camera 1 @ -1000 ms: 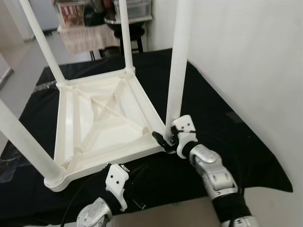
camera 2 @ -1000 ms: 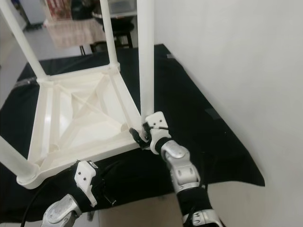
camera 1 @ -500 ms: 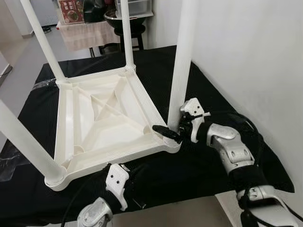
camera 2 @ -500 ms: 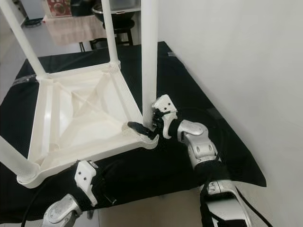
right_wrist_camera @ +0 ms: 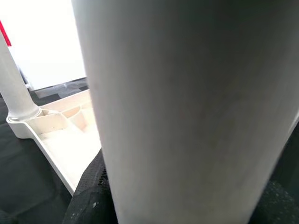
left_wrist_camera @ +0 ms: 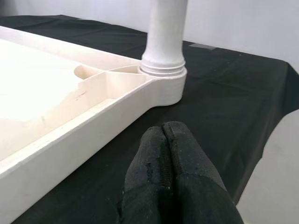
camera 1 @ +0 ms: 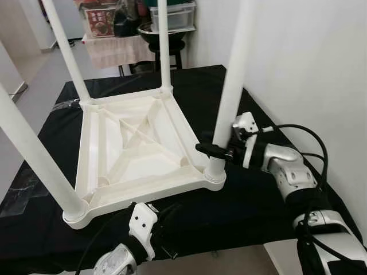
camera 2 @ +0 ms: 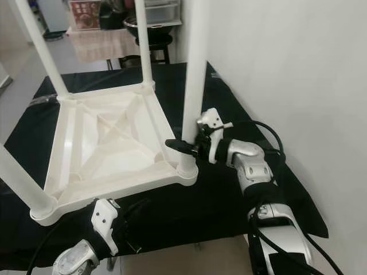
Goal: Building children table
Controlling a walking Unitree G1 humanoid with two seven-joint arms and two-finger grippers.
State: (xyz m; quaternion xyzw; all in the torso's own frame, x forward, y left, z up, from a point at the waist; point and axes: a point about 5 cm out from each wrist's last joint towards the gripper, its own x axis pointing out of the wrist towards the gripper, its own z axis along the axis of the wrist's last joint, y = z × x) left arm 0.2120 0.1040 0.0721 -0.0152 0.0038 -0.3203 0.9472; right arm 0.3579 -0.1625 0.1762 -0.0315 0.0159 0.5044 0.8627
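Inverted table top (camera 1: 137, 152) on black cloth (camera 1: 258, 200), 4 legs up. My right gripper (camera 1: 221, 152) clamps near-right leg (camera 1: 229, 103) low; left gripper (left_wrist_camera: 163, 140) pinched empty. Judged step: seating leg; next, press into socket.

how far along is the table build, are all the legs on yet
Nearly done: the upside-down table top lies on the black cloth with four white legs standing in its corner sockets. In hand: the right hand grips the near right leg low down. The left hand is shut, idle. Left: flipping it upright.
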